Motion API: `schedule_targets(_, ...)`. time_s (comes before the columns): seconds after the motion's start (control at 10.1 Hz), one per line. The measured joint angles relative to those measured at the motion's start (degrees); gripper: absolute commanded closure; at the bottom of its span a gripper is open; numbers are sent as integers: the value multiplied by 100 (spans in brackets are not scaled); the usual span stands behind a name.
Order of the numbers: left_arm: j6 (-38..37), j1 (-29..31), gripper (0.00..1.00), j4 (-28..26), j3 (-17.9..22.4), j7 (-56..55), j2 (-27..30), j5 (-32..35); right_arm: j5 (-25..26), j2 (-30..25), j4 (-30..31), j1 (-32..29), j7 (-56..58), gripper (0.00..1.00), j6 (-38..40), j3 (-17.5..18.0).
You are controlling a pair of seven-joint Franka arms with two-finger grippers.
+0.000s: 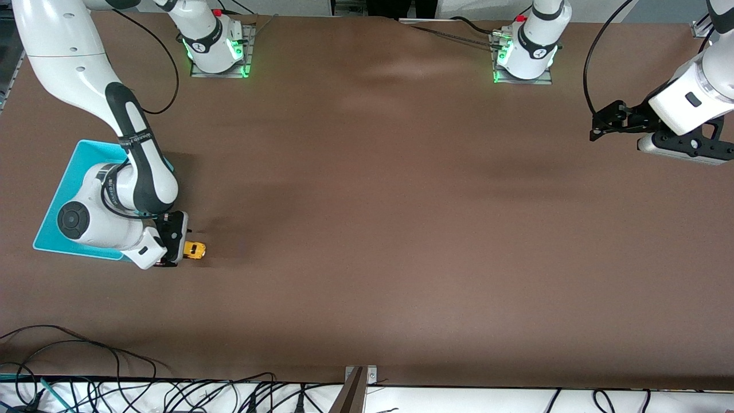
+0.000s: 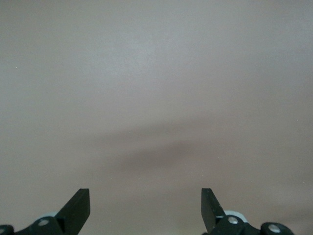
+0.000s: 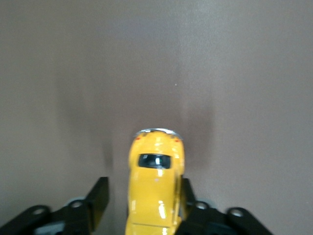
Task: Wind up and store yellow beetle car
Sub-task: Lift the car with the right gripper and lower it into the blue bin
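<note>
Brown table [image 1: 367, 229]; teal tray [image 1: 86, 166] beside yellow beetle car [image 1: 195, 250]. Right gripper [image 1: 172, 244] straddling car, fingers apart, one side touching. Left gripper [image 1: 599, 129] open, waiting well apart.

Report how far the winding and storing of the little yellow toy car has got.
Nothing looks finished. In hand: the right gripper is down at the small yellow beetle car on the brown table, fingers either side but one not touching, beside the flat turquoise tray. Left: winding and storing the car. The left gripper waits open over its end.
</note>
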State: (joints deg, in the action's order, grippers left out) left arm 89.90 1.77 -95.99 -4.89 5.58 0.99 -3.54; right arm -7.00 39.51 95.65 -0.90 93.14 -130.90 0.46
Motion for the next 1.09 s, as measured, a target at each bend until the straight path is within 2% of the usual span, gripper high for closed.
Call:
schedule_targets(0.5, -1, 0, 0, 0, 0, -21, 0, 0, -4, -121, -219, -29, -20, 100, 51, 13)
schedule_targets(0.8, -4, 0, 0, 3, 0, -28, -2, 0, -18, -830, -414, -36, -634, 100, 1068, -80)
schedule_targets(0.9, -6, 0, 0, 3, 1, -29, -3, 0, -17, -1128, -422, -39, -920, 100, 1501, -231)
schedule_targets(1.09, -7, 0, 0, 3, 7, -31, -11, 0, -12, -1496, -402, -60, -1036, 100, 2225, -787)
